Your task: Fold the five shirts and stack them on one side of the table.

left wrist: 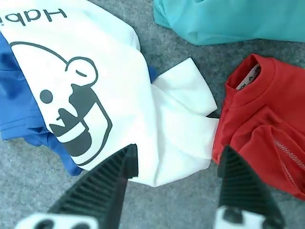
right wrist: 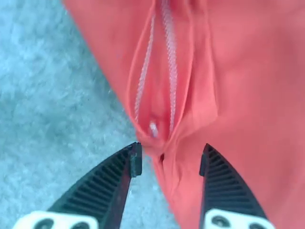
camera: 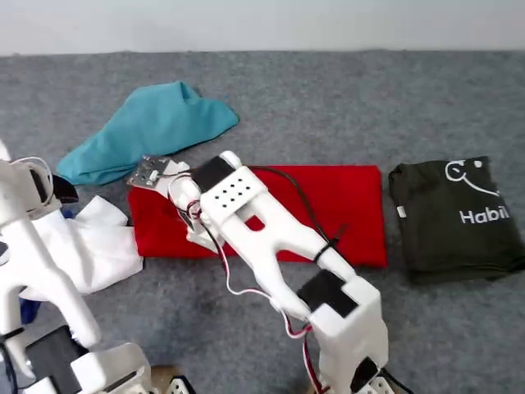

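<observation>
Beside the red shirt (left wrist: 267, 124), the white shirt (left wrist: 128, 86) bears dark lettering (left wrist: 50, 16).

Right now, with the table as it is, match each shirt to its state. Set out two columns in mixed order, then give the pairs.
Column 1:
1 red shirt
2 teal shirt
3 dark green shirt
4 white shirt

Column 2:
A lies over a blue shirt
B folded into a neat block
C loose heap
D long band under the right gripper

Pairs: 1-D, 2-C, 3-B, 4-A
</observation>
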